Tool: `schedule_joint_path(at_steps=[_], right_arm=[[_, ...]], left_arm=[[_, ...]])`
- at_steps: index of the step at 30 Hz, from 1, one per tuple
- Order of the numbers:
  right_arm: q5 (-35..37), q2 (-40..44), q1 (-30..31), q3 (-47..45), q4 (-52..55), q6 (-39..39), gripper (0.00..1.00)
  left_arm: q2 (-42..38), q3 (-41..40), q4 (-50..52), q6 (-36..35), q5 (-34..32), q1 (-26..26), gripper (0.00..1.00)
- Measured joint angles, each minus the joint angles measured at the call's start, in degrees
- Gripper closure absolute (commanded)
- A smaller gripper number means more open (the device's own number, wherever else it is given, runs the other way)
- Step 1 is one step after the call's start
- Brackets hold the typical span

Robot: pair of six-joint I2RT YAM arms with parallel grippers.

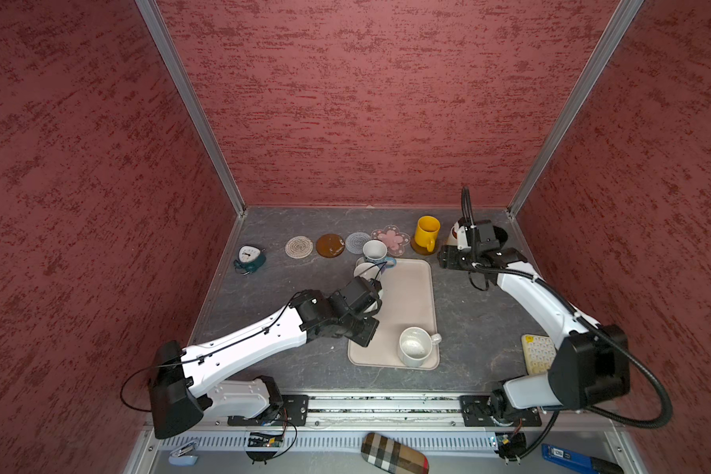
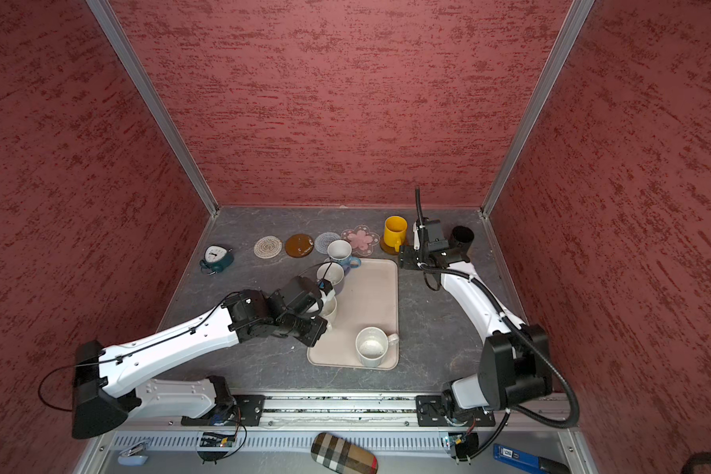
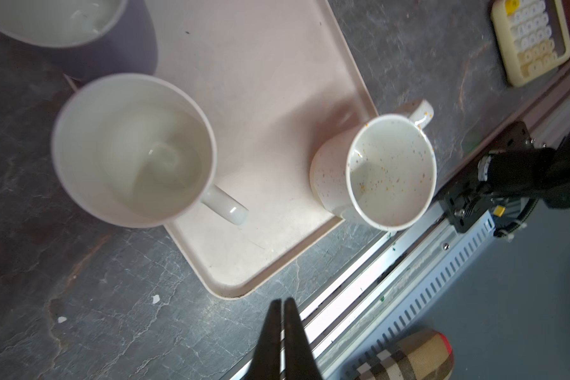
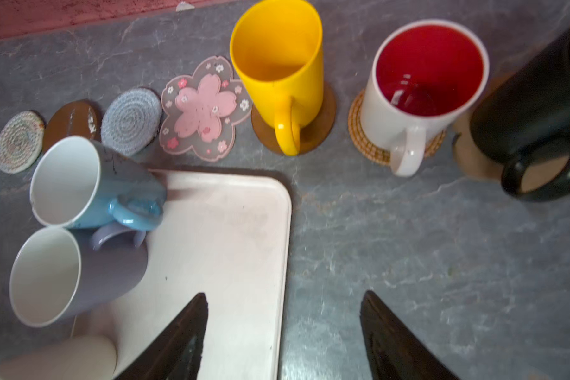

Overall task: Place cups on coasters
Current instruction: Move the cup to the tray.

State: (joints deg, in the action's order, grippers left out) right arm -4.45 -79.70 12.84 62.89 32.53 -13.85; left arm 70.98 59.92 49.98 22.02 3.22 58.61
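Observation:
The yellow cup (image 1: 427,232) stands on a brown disc coaster (image 4: 326,112). The white cup with a red inside (image 4: 428,72) sits on the wicker coaster (image 4: 356,131), and the black cup (image 4: 540,108) on a tan one (image 4: 474,161). At the tray's far-left corner are the blue-based cup (image 1: 375,251) and the lavender cup (image 1: 366,271). A plain white cup (image 3: 132,148) and a speckled white one (image 1: 414,346) stand on the tray. Bare coasters: pale spiral (image 1: 299,247), brown disc (image 1: 330,245), grey spiral (image 1: 358,242), pink flower (image 1: 390,239). My left gripper (image 3: 282,301) is shut and empty off the tray's near-left corner. My right gripper (image 4: 285,293) is open over the tray's far-right edge.
The beige tray (image 1: 411,295) lies mid-table. A teal clock (image 1: 249,258) stands at the far left and a yellow keypad (image 1: 537,353) at the near right. A plaid case (image 1: 395,451) lies beyond the front rail. Red walls close three sides.

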Motion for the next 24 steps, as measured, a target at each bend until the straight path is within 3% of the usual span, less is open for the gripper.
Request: schedule_joint_path(at_steps=[10,24], right_arm=[[-4.83,10.14,2.6,-9.81,1.68,-5.25,0.27],[-5.88,9.94,2.62,-11.47,0.28,-7.02,0.27]], left_arm=[[2.05,-11.72,-14.53,8.11,0.83,9.51,1.0],[8.63,-18.95,-36.98,17.55,2.8,11.5,1.0]])
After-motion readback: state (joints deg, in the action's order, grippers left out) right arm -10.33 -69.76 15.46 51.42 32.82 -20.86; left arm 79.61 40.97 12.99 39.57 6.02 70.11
